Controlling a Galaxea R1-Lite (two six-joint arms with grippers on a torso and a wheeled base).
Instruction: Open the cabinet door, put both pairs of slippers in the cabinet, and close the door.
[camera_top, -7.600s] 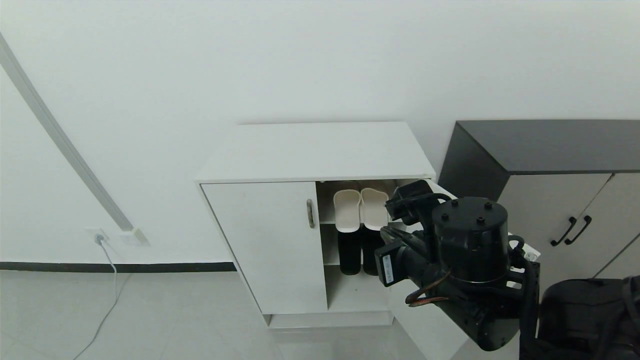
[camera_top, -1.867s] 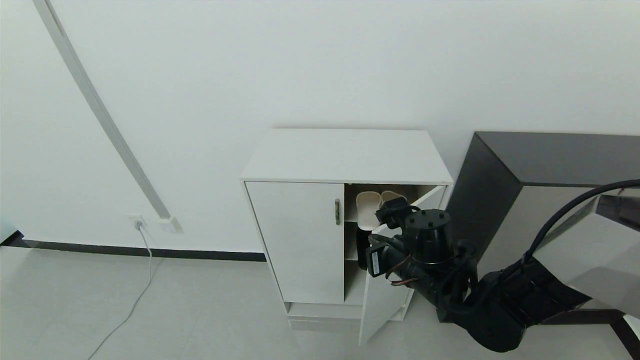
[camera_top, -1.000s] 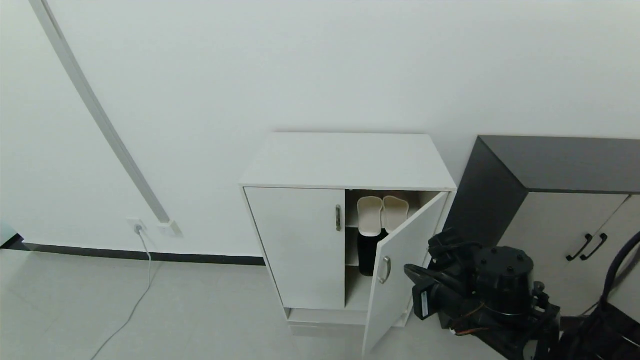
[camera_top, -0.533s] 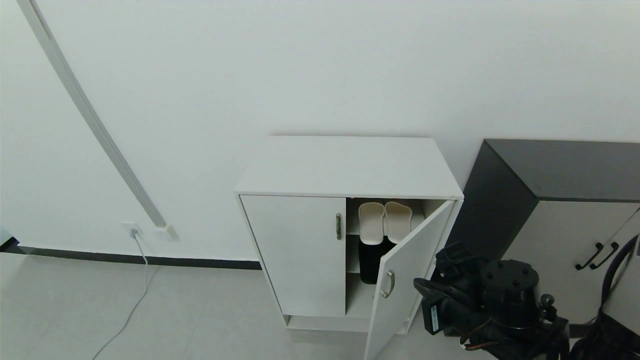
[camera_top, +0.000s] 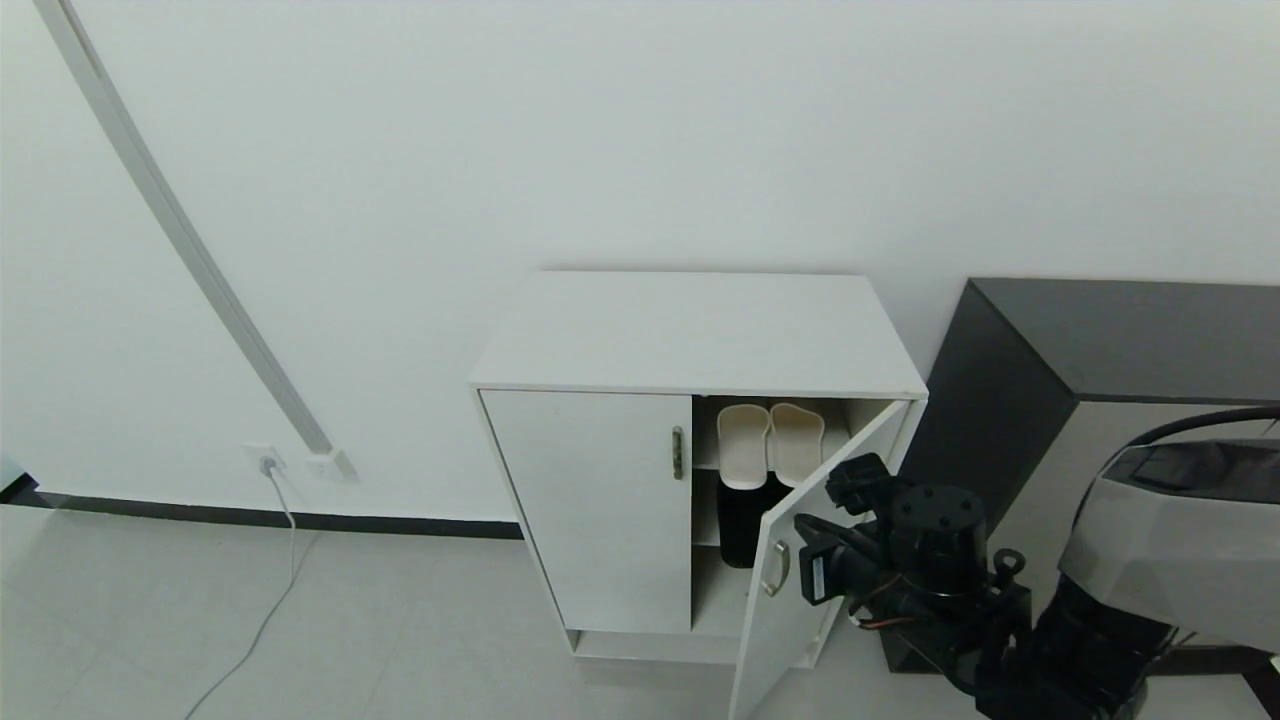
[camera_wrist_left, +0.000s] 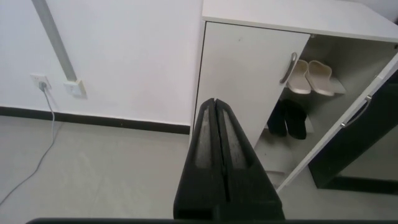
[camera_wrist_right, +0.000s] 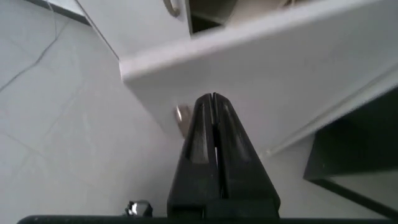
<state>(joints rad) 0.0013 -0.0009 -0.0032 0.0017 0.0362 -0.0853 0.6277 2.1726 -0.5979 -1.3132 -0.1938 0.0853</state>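
Note:
The white cabinet (camera_top: 690, 335) has its left door shut and its right door (camera_top: 800, 560) standing partly ajar. Inside, cream slippers (camera_top: 770, 445) lie on the upper shelf and black slippers (camera_top: 740, 525) stand below them. My right gripper (camera_top: 803, 527) is shut, its tip (camera_wrist_right: 213, 98) close against the outer face of the right door (camera_wrist_right: 280, 68), beside the handle (camera_wrist_right: 180, 115). My left gripper (camera_wrist_left: 214, 104) is shut on nothing and hangs in the air facing the cabinet (camera_wrist_left: 261, 74), where the cream slippers (camera_wrist_left: 314, 70) and black slippers (camera_wrist_left: 292, 118) show.
A dark cabinet (camera_top: 1100, 340) stands right of the white one, close behind the ajar door. A wall socket with a cable (camera_top: 265, 465) is at the left, and a grey strip (camera_top: 170, 230) runs up the wall. Pale floor (camera_top: 350, 620) lies open in front.
The right door has swung from wide open to partly ajar. In the last half second my right arm came down and moved in against the door's outer face; the door itself barely shifted.

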